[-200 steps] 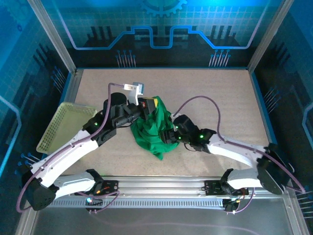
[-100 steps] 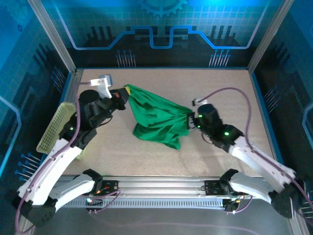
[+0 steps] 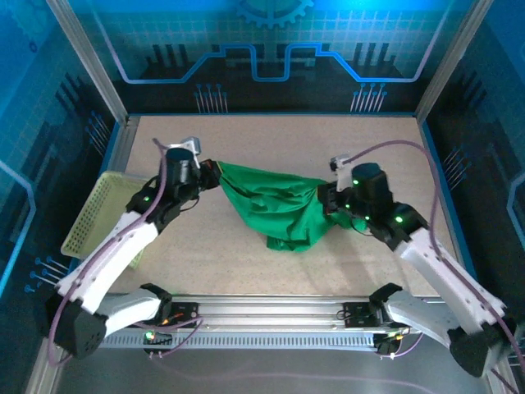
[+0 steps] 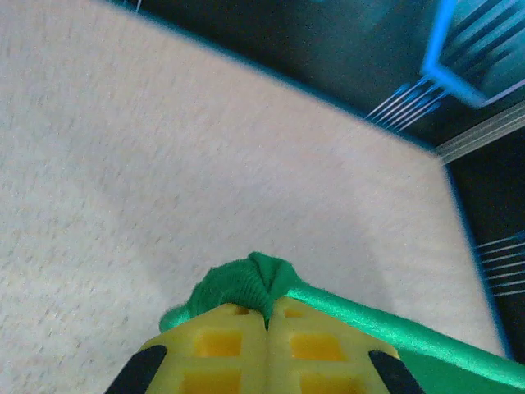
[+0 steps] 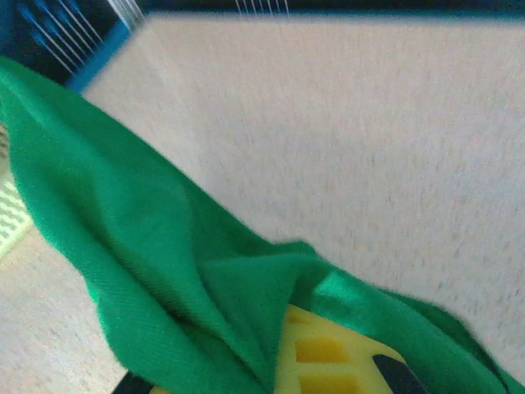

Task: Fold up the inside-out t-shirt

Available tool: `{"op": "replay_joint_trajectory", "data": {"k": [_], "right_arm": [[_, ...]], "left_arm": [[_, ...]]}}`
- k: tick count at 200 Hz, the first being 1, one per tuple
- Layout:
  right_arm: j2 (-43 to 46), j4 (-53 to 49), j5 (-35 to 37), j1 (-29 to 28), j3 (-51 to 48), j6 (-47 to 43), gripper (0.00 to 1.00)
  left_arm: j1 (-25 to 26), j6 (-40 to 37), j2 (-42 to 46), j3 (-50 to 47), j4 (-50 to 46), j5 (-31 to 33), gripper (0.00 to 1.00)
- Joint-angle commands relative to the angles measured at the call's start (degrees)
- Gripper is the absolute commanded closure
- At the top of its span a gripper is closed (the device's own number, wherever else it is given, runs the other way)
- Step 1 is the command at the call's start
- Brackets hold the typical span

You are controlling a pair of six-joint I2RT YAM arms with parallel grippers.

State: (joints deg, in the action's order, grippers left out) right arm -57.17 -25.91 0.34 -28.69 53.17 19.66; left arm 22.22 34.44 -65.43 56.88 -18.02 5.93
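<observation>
As the plain bright-green soft fabric t-shirt (image 3: 275, 205) hung stretched btwn them over the centre of the beige table (image 3: 271, 135), L gripper (image 3: 215, 171) & R gripper (image 3: 325, 197) each clamped a bunched edge.

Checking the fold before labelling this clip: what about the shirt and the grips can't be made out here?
Top external: the t-shirt hangs bunched; collar, sleeves and seams are lost in its folds.
Right wrist: cloth covers the right tool, hiding its pinch point.
Left wrist: the bottom edge cuts off the left tool's body.
</observation>
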Motion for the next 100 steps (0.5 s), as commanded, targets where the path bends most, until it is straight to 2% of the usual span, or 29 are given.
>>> {"op": "replay_joint_trajectory", "data": {"k": [1, 19, 30, 33, 41, 50, 57, 70, 83, 100], "right_arm": [[-7.67, 0.42, -0.04, 1.08, -2.45, 2.54, 0.99], [-13.52, -0.43, 3.36, 1.29, -3.86, 4.89, 0.98], [-15.95, -1.24, 4.90, 1.52, -3.56, 5.92, 0.89], [-16.58, -1.65, 5.58, 1.61, -3.40, 6.28, 0.83], [-17.30, -2.56, 6.60, 1.71, -3.16, 6.65, 0.71], [-17.46, -3.46, 7.30, 1.79, -3.14, 6.58, 0.60], [-16.92, -3.99, 7.51, 1.73, -1.90, 6.33, 0.53], [-15.05, -4.17, 7.37, 1.67, -1.24, 5.37, 0.43], [-13.07, -4.35, 7.05, 1.33, -0.73, 3.45, 0.37], [-12.09, -5.06, 7.66, 0.02, 0.51, 0.37, 0.31]], "left_arm": [[-0.62, -1.89, -5.98, -0.22, -3.68, -3.01, 0.95], [-0.72, -3.57, -11.74, 2.46, -8.22, -2.54, 0.92], [-0.70, -4.24, -14.62, 4.27, -11.13, -1.44, 0.87], [-0.76, -4.36, -15.29, 4.69, -11.76, -1.21, 0.85], [-0.61, -4.72, -16.35, 5.75, -13.80, -0.07, 0.77], [-0.32, -5.02, -16.70, 6.51, -15.65, 1.07, 0.62], [0.28, -5.50, -16.05, 6.57, -16.43, 2.30, 0.50], [2.55, -6.13, -13.76, 6.18, -17.68, 6.72, 0.36], [5.55, -5.96, -11.08, 5.48, -18.53, 9.47, 0.28], [10.50, -4.65, -7.82, 3.10, -16.57, 9.83, 0.21]]}}
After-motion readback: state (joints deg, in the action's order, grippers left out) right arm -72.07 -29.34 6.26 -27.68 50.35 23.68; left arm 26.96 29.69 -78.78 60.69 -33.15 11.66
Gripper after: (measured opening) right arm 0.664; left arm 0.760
